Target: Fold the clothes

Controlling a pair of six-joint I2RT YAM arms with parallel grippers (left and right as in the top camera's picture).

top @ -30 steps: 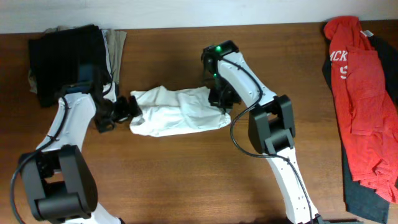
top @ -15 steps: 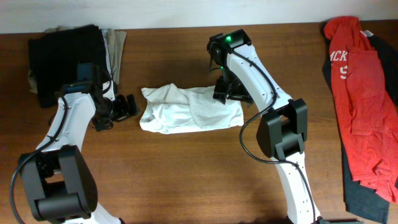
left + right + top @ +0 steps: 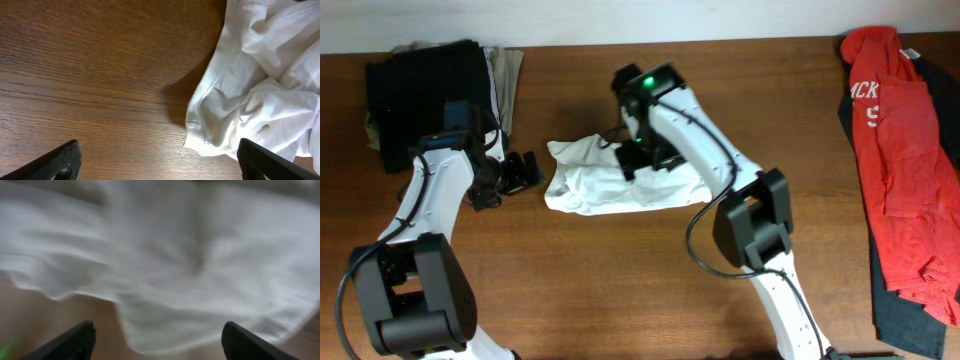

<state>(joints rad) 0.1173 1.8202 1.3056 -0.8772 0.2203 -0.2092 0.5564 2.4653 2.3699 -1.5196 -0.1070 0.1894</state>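
White T-shirt (image 3: 595, 187), long axis left-right

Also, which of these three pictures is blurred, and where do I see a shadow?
Right wrist view: heavily blurred, the white T-shirt is a smear with no crisp folds. Left wrist view: sharp, the wood grain of the table is clear, and a dark shadow lies on the wood beside the shirt's hem. Overhead view: sharp and evenly lit, without strong glare.
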